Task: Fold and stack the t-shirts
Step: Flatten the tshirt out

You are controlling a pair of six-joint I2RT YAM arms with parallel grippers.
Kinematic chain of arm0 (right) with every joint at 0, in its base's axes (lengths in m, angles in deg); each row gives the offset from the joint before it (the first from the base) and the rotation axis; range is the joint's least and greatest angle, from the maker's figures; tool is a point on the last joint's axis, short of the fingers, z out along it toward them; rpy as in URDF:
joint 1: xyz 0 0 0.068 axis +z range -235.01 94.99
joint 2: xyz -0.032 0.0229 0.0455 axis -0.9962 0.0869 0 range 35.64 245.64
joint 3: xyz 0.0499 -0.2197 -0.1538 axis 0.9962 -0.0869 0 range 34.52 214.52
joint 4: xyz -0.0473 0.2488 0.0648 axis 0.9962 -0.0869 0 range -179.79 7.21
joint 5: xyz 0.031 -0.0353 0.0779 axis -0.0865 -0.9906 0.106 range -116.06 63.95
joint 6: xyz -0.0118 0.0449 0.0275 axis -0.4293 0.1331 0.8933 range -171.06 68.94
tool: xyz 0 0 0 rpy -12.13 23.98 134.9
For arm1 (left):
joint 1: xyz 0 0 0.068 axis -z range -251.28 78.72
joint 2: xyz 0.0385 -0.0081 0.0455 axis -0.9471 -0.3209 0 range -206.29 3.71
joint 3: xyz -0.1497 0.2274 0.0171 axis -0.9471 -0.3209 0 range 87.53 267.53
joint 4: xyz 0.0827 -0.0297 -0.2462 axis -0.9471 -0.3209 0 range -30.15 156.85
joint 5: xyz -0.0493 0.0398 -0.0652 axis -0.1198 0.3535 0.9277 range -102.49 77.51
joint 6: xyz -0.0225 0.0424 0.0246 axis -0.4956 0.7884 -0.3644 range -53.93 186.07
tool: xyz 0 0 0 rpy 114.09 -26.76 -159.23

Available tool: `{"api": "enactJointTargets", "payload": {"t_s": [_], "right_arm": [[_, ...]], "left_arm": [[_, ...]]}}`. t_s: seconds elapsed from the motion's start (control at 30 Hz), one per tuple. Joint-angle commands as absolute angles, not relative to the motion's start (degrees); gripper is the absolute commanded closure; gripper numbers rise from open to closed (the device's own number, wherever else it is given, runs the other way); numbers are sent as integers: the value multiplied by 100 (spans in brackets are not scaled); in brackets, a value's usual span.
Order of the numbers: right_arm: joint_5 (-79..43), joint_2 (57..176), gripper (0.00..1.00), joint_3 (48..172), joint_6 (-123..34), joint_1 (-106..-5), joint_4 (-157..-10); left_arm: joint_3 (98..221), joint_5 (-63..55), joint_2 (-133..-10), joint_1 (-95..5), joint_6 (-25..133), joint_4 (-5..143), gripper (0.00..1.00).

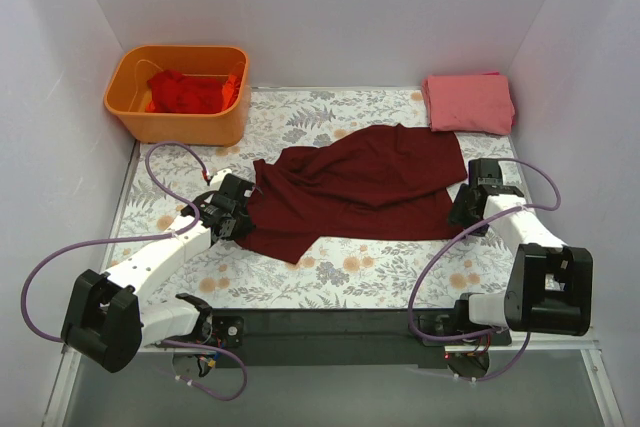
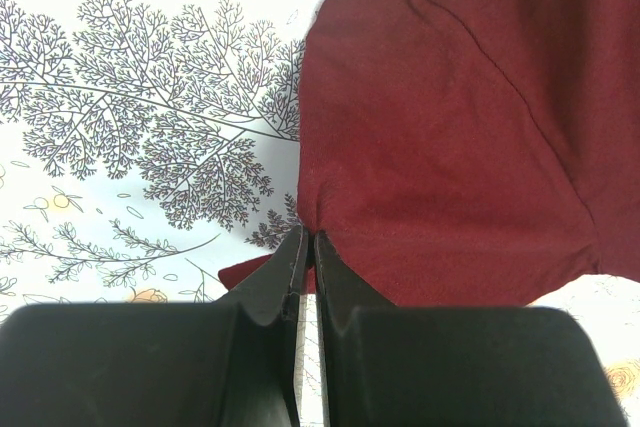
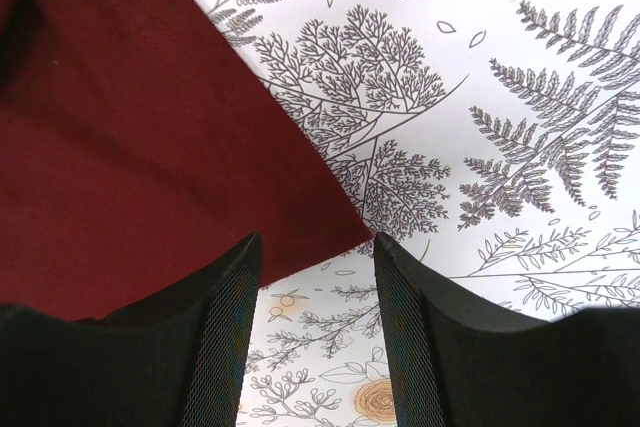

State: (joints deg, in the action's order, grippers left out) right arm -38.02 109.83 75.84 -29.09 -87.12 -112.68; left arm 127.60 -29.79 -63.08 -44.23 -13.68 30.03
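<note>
Orange plastic bin [image 1: 130, 115] at the far left corner of the floral surface [image 1: 340, 277], bright red t-shirts [image 1: 188, 92] bunched inside. At the far right corner I note a salmon-pink t-shirt [image 1: 468, 103], folded flat. The maroon t-shirt [image 1: 365, 182] lies spread and creased mid-surface between the two arms, its far right edge just beside the pink one. Left pincer [image 2: 306, 239]: fingers pressed together on the maroon t-shirt's near left edge, cloth pinched at the tips. Right pincer [image 3: 317, 244]: fingers apart, low over the surface, a corner of the maroon cloth lying between them, gripping nothing.
</note>
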Motion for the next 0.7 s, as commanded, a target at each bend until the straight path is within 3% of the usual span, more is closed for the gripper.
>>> {"api": "enactJointTargets", "payload": {"t_s": [0.0, 0.4, 0.67], "right_arm": [[-3959, 11122, 44, 7469, -2865, -8712, -11127], [-3942, 11351, 52, 7161, -2891, -8791, -10837], [-3801, 11369, 72, 6924, -2927, -8862, -10705]], "left_arm": [[12717, -3051, -6151, -4465, -1321, 3099, 100], [12717, -3051, -6160, -4474, -1312, 3090, 100], [12708, -3060, -6160, -4483, -1312, 3099, 100]]}}
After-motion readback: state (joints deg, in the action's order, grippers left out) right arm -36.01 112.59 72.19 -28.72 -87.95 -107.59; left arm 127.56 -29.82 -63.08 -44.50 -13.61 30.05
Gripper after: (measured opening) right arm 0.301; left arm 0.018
